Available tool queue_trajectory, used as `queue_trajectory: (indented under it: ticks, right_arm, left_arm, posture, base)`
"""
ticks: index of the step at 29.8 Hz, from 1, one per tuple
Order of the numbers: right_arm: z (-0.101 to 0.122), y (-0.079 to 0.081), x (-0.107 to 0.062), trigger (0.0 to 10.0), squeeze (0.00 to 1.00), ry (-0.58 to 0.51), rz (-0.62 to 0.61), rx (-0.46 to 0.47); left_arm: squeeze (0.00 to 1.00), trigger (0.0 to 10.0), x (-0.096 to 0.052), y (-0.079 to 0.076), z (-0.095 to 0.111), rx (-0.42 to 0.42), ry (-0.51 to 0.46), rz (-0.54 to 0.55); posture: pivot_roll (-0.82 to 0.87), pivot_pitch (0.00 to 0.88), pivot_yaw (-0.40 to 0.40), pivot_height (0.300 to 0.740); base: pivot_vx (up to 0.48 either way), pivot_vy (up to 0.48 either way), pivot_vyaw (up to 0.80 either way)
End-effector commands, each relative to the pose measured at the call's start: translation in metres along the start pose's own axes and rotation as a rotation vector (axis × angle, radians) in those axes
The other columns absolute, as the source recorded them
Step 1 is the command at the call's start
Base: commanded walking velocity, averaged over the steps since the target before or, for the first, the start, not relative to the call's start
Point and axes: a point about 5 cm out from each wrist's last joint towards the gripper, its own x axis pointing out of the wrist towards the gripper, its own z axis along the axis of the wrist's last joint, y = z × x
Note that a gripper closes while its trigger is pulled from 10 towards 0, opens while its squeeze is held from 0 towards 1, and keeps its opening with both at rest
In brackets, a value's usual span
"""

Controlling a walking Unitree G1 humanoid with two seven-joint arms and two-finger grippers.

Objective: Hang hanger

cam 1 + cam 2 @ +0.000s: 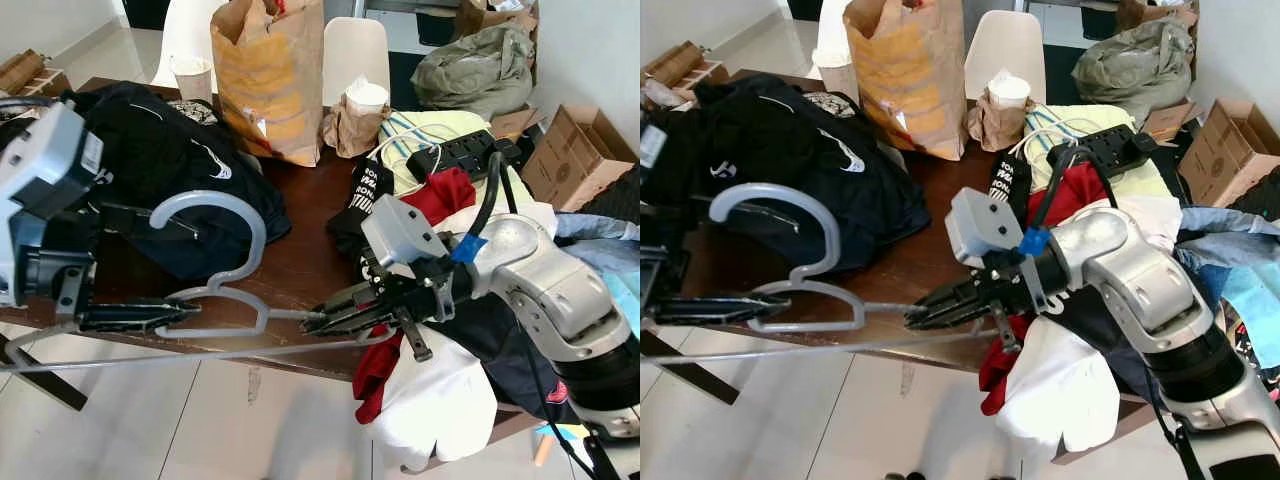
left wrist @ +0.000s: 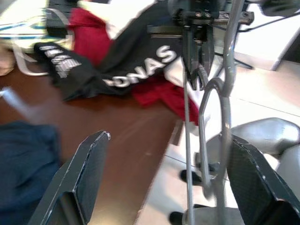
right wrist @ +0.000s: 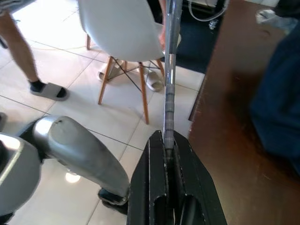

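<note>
Over the counter's (image 1: 300, 260) front edge, your hanger (image 1: 215, 262) is held off the surface between both arms. It's grey plastic: hook curled up over the dark jacket (image 1: 170, 160), shoulders and bottom bar running roughly level, out past the edge above the tiled floor (image 1: 240, 420).

Right gripper (image 1: 322, 318) is clenched on the hanger's right end. You can see in the right wrist view that both fingers (image 3: 159, 187) are pressed together with the bar (image 3: 168, 93) pinched between them, running straight out from the tips.

Left gripper (image 1: 180, 315) is at the hanger's left shoulder, just under the hook's neck. In the left wrist view its fingers (image 2: 79, 178) stand wide apart, released, with the hanger's wire (image 2: 206, 140) between them nearer one finger; can't tell if it touches. From the head views the fingers look edge-on, so go by the wrist view.

Clutter you should note: paper bag (image 1: 268, 75) and two cups (image 1: 368, 98) at the back, power strip (image 1: 465, 152) and a heap of red, white and black clothes (image 1: 430, 380) under the right arm, spilling off the counter. White chair (image 3: 126, 28) and a person's legs (image 3: 21, 51) in sandals show in the right wrist view, on the floor beyond the counter.
</note>
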Motion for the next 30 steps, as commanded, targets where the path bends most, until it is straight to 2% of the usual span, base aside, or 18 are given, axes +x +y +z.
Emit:
queue_trajectory:
  ticks: [1, 2, 3, 4, 7, 8, 11, 14, 16, 17, 18, 19, 21, 24, 26, 29, 30]
  right_arm:
    - [-0.009, -0.009, 0.0, 0.0, 0.0, 0.049, -0.071, 0.017]
    - [-0.009, -0.009, 0.0, 0.0, 0.0, 0.049, -0.071, 0.017]
    - [-0.013, -0.017, -0.004, 0.0, 0.0, 0.065, -0.145, 0.037]
    - [-0.013, -0.017, -0.004, 0.0, 0.0, 0.065, -0.145, 0.037]
    - [-0.028, -0.039, -0.016, 0.0, 0.0, 0.131, -0.355, 0.103]
    - [-0.034, -0.042, -0.019, 0.0, 0.0, 0.157, -0.395, 0.113]
    - [-0.037, -0.043, -0.021, 0.0, 0.0, 0.173, -0.416, 0.116]
    - [-0.039, -0.056, -0.032, 0.0, 0.0, 0.159, -0.542, 0.16]
    - [-0.039, -0.059, -0.035, 0.0, 0.0, 0.148, -0.574, 0.171]
    - [-0.034, -0.067, -0.041, 0.0, 0.0, 0.067, -0.641, 0.203]
    - [-0.034, -0.067, -0.041, 0.0, 0.0, 0.067, -0.641, 0.203]
    - [-0.024, -0.079, -0.051, 0.0, 0.0, -0.089, -0.743, 0.249]
    - [-0.02, -0.086, -0.058, 0.0, 0.0, -0.173, -0.8, 0.282]
    - [-0.019, -0.088, -0.061, 0.0, 0.0, -0.203, -0.822, 0.298]
    - [-0.011, -0.093, -0.076, 0.0, 0.0, -0.364, -0.855, 0.344]
    - [-0.009, -0.093, -0.082, 0.0, 0.0, -0.414, -0.859, 0.357]
    - [-0.006, -0.093, -0.086, 0.0, 0.0, -0.454, -0.856, 0.354]
  left_arm:
    - [1.0, 10.0, -0.026, 0.012, 0.019, 0.07, -0.029, 0.153]
    - [1.0, 10.0, -0.026, 0.012, 0.019, 0.07, -0.029, 0.153]
    - [1.0, 10.0, -0.036, 0.017, 0.027, 0.086, -0.078, 0.227]
    - [1.0, 10.0, -0.036, 0.017, 0.027, 0.086, -0.078, 0.227]
    - [1.0, 10.0, -0.061, 0.026, 0.047, 0.11, -0.294, 0.431]
    - [1.0, 10.0, -0.068, 0.029, 0.049, 0.087, -0.374, 0.489]
    - [1.0, 10.0, -0.073, 0.031, 0.05, 0.068, -0.422, 0.521]
    - [1.0, 10.0, -0.08, 0.032, 0.041, -0.051, -0.567, 0.592]
    - [1.0, 10.0, -0.081, 0.032, 0.038, -0.077, -0.588, 0.598]
    - [0.0, 10.0, -0.081, 0.033, 0.029, -0.133, -0.644, 0.635]
    - [0.0, 10.0, -0.081, 0.033, 0.029, -0.133, -0.644, 0.635]
    - [0.0, 10.0, -0.081, 0.036, 0.01, -0.253, -0.796, 0.714]
    - [0.0, 10.0, -0.077, 0.036, -0.003, -0.335, -0.875, 0.752]
    - [0.0, 10.0, -0.074, 0.035, -0.009, -0.367, -0.896, 0.762]
    - [0.0, 10.0, -0.053, 0.029, -0.027, -0.471, -0.951, 0.768]
    - [0.0, 10.0, -0.045, 0.026, -0.031, -0.497, -0.962, 0.765]
    - [0.0, 10.0, -0.036, 0.023, -0.035, -0.532, -0.982, 0.758]
  posture:
    - [-0.01, 0.183, -0.027, 0.74]
    - [-0.01, 0.183, -0.027, 0.74]
    - [-0.01, 0.182, -0.03, 0.74]
    - [-0.01, 0.182, -0.03, 0.74]
    - [-0.01, 0.181, -0.035, 0.74]
    - [-0.01, 0.181, -0.038, 0.74]
    - [-0.01, 0.181, -0.038, 0.74]
    - [0.0, 0.182, -0.042, 0.74]
    - [0.0, 0.182, -0.042, 0.74]
    - [0.0, 0.185, -0.046, 0.74]
    - [0.0, 0.185, -0.046, 0.74]
    - [0.01, 0.185, -0.044, 0.74]
    - [0.0, 0.188, -0.047, 0.74]
    - [0.0, 0.188, -0.047, 0.74]
    - [0.0, 0.19, -0.052, 0.74]
    - [0.0, 0.191, -0.052, 0.74]
    - [0.0, 0.191, -0.051, 0.74]
  base:
    - [0.0, 0.0, 0.0]
    - [0.0, 0.0, 0.0]
    - [0.0, 0.0, 0.0]
    - [0.0, 0.0, 0.0]
    - [0.0, 0.0, 0.0]
    - [0.0, 0.0, 0.0]
    - [0.0, 0.0, 0.0]
    - [0.0, 0.0, 0.0]
    - [0.0, 0.0, 0.0]
    - [0.0, 0.0, 0.0]
    - [0.0, 0.0, 0.0]
    - [0.0, 0.0, 0.0]
    - [0.0, 0.0, 0.0]
    - [0.0, 0.0, 0.0]
    - [0.0, 0.0, 0.0]
    - [0.0, 0.0, 0.0]
    - [0.0, 0.0, 0.0]
